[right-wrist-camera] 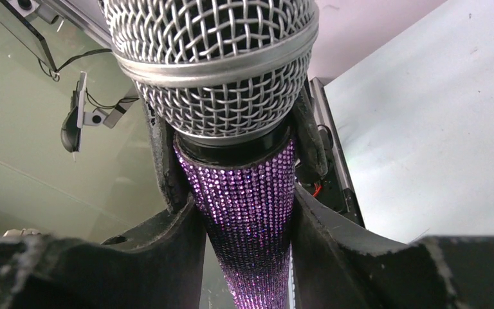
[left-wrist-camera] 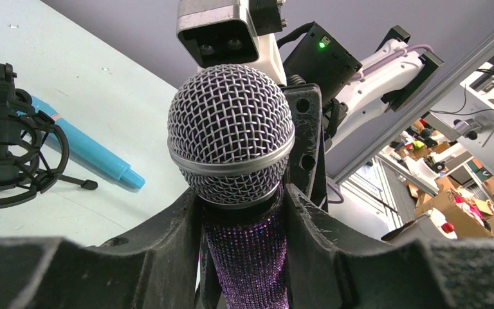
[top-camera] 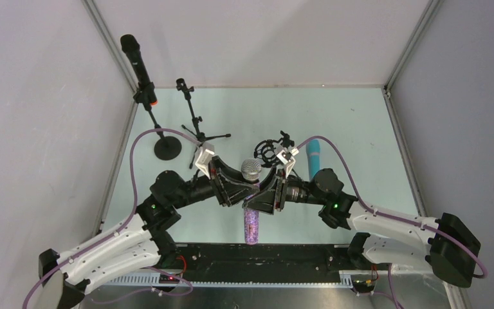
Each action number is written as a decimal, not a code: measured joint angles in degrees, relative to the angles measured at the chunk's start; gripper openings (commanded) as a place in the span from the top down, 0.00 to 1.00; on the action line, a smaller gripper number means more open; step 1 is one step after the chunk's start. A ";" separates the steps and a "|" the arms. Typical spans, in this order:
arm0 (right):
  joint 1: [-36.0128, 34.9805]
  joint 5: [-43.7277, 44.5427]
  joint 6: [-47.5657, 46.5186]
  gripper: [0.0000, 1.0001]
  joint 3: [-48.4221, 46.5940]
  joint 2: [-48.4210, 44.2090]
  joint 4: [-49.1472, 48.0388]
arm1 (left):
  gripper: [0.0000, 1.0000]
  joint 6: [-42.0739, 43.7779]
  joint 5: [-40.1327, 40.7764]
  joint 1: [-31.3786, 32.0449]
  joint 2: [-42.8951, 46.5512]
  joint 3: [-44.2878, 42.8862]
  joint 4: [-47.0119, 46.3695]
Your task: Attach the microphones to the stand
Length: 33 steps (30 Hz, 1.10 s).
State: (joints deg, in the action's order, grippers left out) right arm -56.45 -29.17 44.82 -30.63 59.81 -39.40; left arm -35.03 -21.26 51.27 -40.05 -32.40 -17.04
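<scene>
Holds purple glitter microphone (top-camera: 251,225) below its mesh head between left gripper (top-camera: 243,190) and right gripper (top-camera: 267,196); seemingly clamped by both.

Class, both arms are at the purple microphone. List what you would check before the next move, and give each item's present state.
1. Left tool closed on purple microphone below its head: ok.
2. Right tool closed on the same body: ok.
3. Shock mount empty: ok.
4. Black microphone clipped on tall stand: ok.
5. Turquoise microphone mounted: not ok, it lies on the table.
6. Grip firmness: cannot tell.
</scene>
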 measured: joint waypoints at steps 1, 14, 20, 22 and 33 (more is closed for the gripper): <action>-0.02 0.02 -0.04 0.70 -0.02 0.04 -0.04 | 0.75 -0.02 0.11 0.00 0.11 0.04 0.00; -0.13 0.81 -1.03 0.94 -0.02 0.13 2.34 | 0.02 0.94 0.66 0.13 0.87 0.81 -1.73; -0.13 2.43 -2.69 0.94 -0.02 -1.03 6.32 | 0.00 1.25 2.93 0.15 3.23 2.97 -2.23; -0.13 3.48 -3.61 0.94 -0.02 -2.12 8.41 | 0.00 1.75 4.37 0.15 4.46 4.09 -2.25; 1.11 9.27 -9.16 0.94 -0.02 -11.98 19.43 | 0.00 4.59 15.02 0.15 11.15 11.78 -3.21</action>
State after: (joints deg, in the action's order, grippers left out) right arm -55.33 -19.90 35.66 -30.65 47.83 -19.97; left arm -30.44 -6.24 51.42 -28.91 -20.62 -20.25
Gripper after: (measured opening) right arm 0.486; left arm 0.995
